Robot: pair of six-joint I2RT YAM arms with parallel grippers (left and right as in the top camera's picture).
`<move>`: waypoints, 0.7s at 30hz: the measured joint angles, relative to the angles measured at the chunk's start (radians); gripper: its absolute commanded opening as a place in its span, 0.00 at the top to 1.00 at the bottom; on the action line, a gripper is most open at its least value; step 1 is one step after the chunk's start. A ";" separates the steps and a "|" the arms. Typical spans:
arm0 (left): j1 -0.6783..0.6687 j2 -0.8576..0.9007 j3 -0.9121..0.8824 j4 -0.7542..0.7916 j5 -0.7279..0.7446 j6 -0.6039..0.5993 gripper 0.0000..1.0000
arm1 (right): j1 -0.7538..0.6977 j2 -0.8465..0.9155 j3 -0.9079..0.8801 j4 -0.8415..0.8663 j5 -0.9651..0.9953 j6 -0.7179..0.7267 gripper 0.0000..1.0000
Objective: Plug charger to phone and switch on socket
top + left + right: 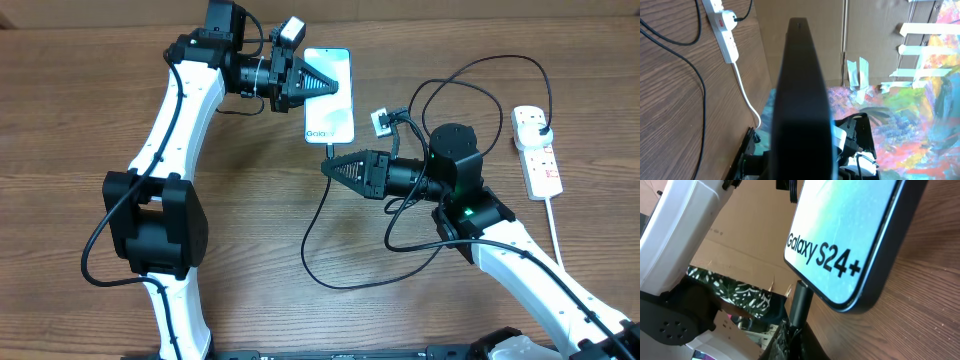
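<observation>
The phone (330,105) is held above the wooden table, screen up, with its "Galaxy" end toward the right arm. My left gripper (333,85) is shut on the phone; the left wrist view shows its black edge (800,95) between the jaws. My right gripper (328,166) is shut on the charger's black connector tip (801,300). The tip meets the phone's bottom edge below the "Galaxy S24+" text (822,255); I cannot tell whether it is seated. The charger cable (308,245) loops across the table to its white plug (541,124) in the socket (540,165).
The socket's white cord (556,225) runs toward the front right edge. The socket also shows in the left wrist view (724,27), with black cable loops beside it. A small white block (382,122) sits by the right arm's wrist cabling. Cardboard stands beyond the table.
</observation>
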 measured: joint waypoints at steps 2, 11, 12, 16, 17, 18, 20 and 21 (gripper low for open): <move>0.000 0.000 0.001 0.001 -0.001 0.000 0.96 | 0.000 0.000 0.000 0.000 0.004 0.000 0.96; -0.009 0.000 0.003 0.005 -0.021 0.000 0.96 | 0.000 0.025 -0.003 0.023 0.003 0.000 0.96; -0.010 0.000 0.003 0.005 -0.023 0.001 0.96 | 0.000 0.026 -0.003 0.024 0.003 0.000 0.96; -0.014 0.000 0.005 0.007 -0.029 0.006 0.96 | -0.018 0.033 -0.004 0.024 -0.022 0.000 0.96; -0.015 0.000 0.006 0.007 -0.029 0.008 0.96 | -0.025 0.034 -0.004 0.024 -0.034 0.000 0.96; -0.018 0.000 0.006 0.008 -0.030 0.008 0.96 | -0.034 0.034 -0.005 0.024 -0.048 0.000 0.96; -0.023 0.000 0.008 0.008 -0.031 0.012 0.96 | -0.040 0.035 -0.006 0.024 -0.063 0.000 0.96; -0.024 0.000 0.009 0.008 -0.029 0.020 0.96 | -0.043 0.035 -0.007 0.024 -0.069 0.000 0.96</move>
